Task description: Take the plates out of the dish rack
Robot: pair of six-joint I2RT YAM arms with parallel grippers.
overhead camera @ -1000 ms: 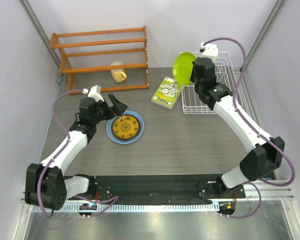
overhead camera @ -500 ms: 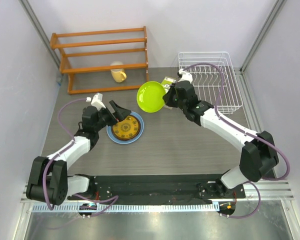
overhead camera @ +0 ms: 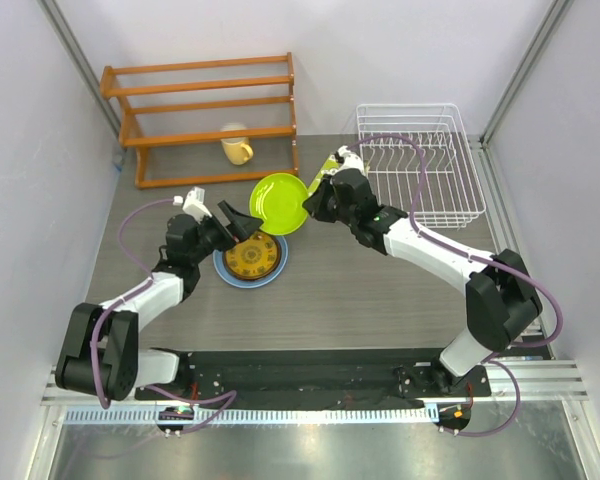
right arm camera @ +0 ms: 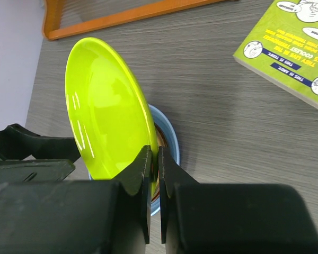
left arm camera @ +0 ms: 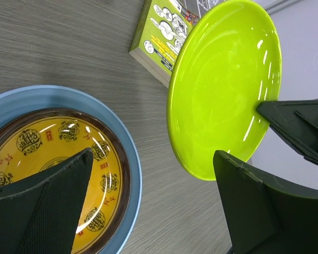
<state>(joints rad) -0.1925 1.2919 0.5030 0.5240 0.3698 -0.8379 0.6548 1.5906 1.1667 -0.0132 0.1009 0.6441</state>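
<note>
My right gripper (overhead camera: pixel 310 205) is shut on the rim of the lime green plate (overhead camera: pixel 278 203) and holds it tilted on edge just above and behind the stack. It also shows in the right wrist view (right arm camera: pixel 103 111), pinched at the gripper (right arm camera: pixel 155 153). The stack is the light blue plate (overhead camera: pixel 223 268) with the amber dark-rimmed plate (overhead camera: pixel 254 256) on top. I cannot make out the dark red plate. My left gripper (overhead camera: pixel 235 222) is open and empty over the stack's left edge, its jaws (left arm camera: pixel 152 159) straddling the amber plate (left arm camera: pixel 47 159) and the green plate (left arm camera: pixel 222 90). The white dish rack (overhead camera: pixel 410 106) holds no plates.
An orange wooden shelf (overhead camera: pixel 210 110) stands at the back left with a yellow mug (overhead camera: pixel 237 148) under it. A green book (overhead camera: pixel 332 160) lies between the stack and the rack, also in the wrist views (left arm camera: pixel 167 32) (right arm camera: pixel 291 47). Walls close both sides.
My right arm has carried the green plate from the dish rack leftwards across the table to just over the stack. My left gripper has shifted slightly, still open beside the stack.
</note>
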